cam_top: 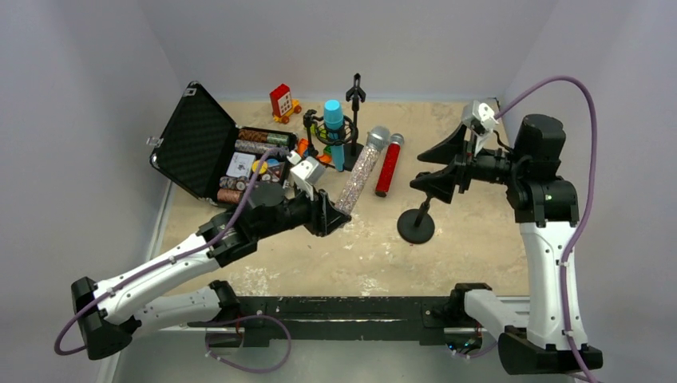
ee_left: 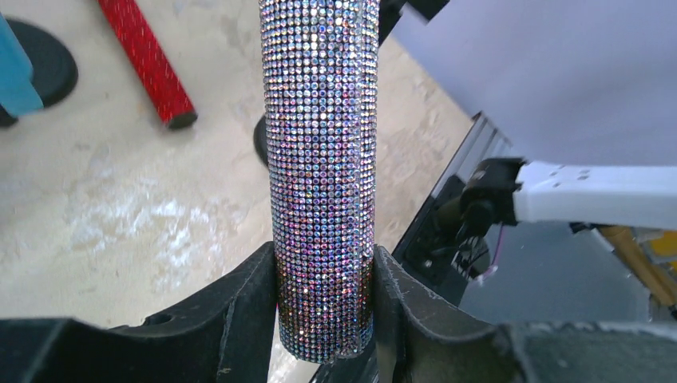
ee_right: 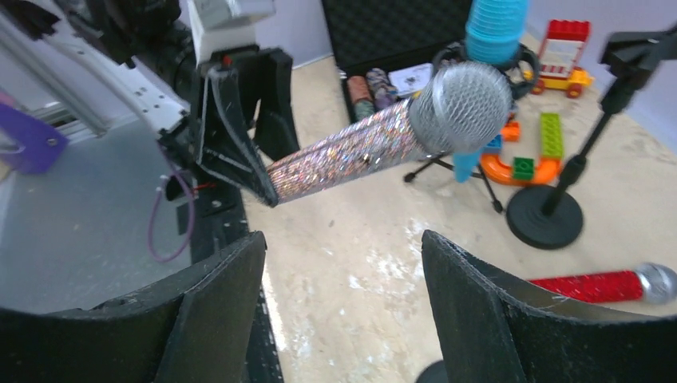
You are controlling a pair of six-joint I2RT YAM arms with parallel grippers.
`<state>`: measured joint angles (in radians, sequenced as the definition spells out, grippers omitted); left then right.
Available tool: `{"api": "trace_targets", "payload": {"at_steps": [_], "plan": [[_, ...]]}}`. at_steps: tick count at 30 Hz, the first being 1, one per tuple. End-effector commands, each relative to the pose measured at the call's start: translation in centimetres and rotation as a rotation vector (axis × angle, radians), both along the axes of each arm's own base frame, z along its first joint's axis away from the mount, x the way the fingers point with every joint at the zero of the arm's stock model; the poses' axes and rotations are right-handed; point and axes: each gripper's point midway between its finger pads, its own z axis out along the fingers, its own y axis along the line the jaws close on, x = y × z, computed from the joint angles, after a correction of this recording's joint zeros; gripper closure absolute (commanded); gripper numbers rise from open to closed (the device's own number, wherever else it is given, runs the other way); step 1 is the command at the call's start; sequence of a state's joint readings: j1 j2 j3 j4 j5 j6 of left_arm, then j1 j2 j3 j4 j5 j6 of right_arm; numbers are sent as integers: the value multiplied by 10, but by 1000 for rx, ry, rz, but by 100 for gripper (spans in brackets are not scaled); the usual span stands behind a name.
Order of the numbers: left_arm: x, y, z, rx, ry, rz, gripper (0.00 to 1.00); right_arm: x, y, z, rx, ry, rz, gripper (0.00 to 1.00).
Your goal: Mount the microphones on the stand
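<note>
My left gripper (cam_top: 339, 217) (ee_left: 325, 311) is shut on the bottom end of the silvery-pink glitter microphone (cam_top: 359, 171) (ee_left: 323, 159) and holds it off the table, its silver head pointing away. The right wrist view shows it too (ee_right: 351, 155). The red glitter microphone (cam_top: 389, 165) (ee_right: 591, 286) lies on the table. The cyan-blue microphone (cam_top: 334, 120) (ee_right: 495, 28) stands in a ring holder on a small tripod. My right gripper (cam_top: 431, 169) (ee_right: 343, 263) is open and empty, above a round-based black stand (cam_top: 416, 227). Another black stand with a clip (cam_top: 355, 92) (ee_right: 545, 215) is at the back.
An open black case (cam_top: 199, 140) with poker chips sits at the back left. Toy bricks (cam_top: 281, 102) and an orange toy piece (ee_right: 519, 163) lie by the tripod. Grey walls close the table on three sides.
</note>
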<state>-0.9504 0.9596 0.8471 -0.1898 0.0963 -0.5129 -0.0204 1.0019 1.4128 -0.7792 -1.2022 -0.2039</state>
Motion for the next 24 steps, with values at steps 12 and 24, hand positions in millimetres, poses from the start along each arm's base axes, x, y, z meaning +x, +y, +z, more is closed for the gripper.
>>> {"api": "trace_targets", "payload": {"at_steps": [12, 24], "plan": [[15, -41, 197, -470, -245, -50, 100, 1, 69, 68, 252, 100, 168, 9], [8, -66, 197, -530, -218, -157, 100, 5, 92, 66, 331, 215, 234, 47]]}}
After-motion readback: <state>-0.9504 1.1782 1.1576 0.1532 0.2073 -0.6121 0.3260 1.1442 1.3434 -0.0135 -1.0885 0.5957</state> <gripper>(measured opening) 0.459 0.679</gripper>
